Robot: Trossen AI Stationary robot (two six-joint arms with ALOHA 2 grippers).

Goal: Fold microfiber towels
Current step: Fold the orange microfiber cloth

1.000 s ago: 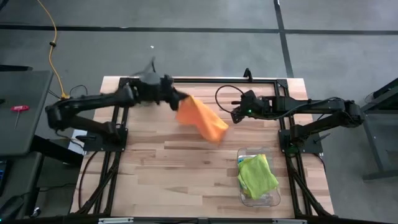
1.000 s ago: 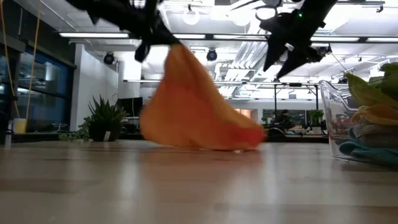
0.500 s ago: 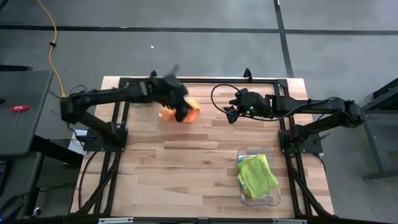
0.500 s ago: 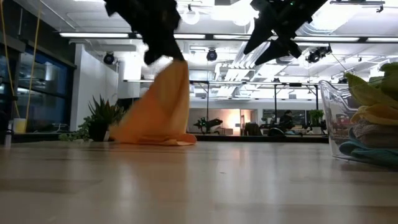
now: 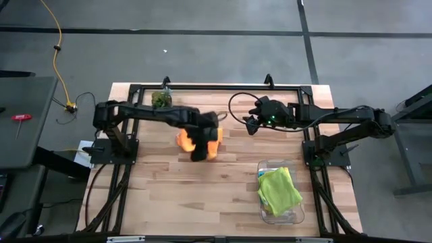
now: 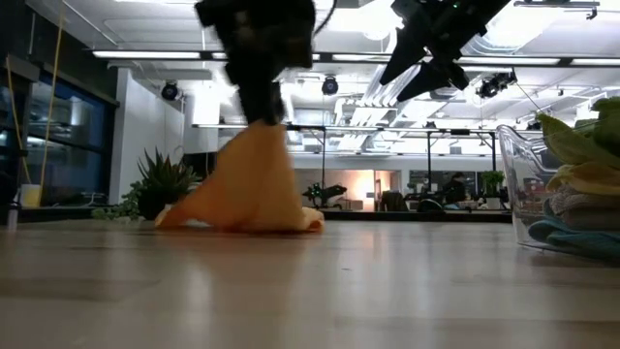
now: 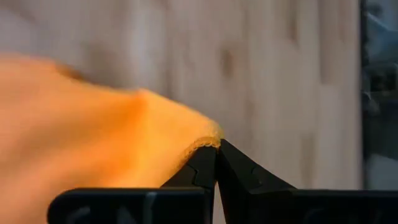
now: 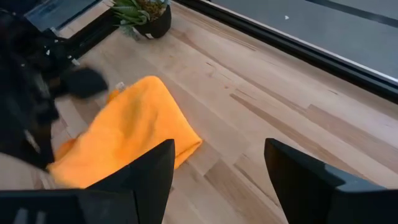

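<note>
An orange towel (image 5: 182, 140) hangs from my left gripper (image 5: 201, 152) over the middle of the table, with its lower part on the wood. In the low view it forms a cone (image 6: 247, 189) under the shut gripper (image 6: 263, 114). My right gripper (image 5: 251, 123) hovers open at the far right, apart from the towel, which shows ahead of its fingers (image 8: 124, 143). A lime-green towel (image 5: 278, 189) lies on top of the others in the clear bin (image 5: 297, 214). My left gripper pinches the orange towel's hemmed edge (image 7: 200, 144) between its two fingertips, at a peak of the cloth. The fingers come from above, slanting steeply down. The towel hangs slack below them, and its lower end (image 6: 281, 223) lies on the table.
A small potted plant (image 5: 160, 99) stands at the far edge, left of centre. The clear bin (image 6: 528, 208) of towels sits near the right front. Black frame rails (image 5: 223, 86) run along the far edge and both sides. Bare wood lies in front of the towel.
My left gripper has swung from the far edge toward the table's middle and near side, sinking and tipping to point steeply down. The orange towel, which flared out sideways, now hangs as a cone with its lower end on the table. My right gripper has turned a little.
</note>
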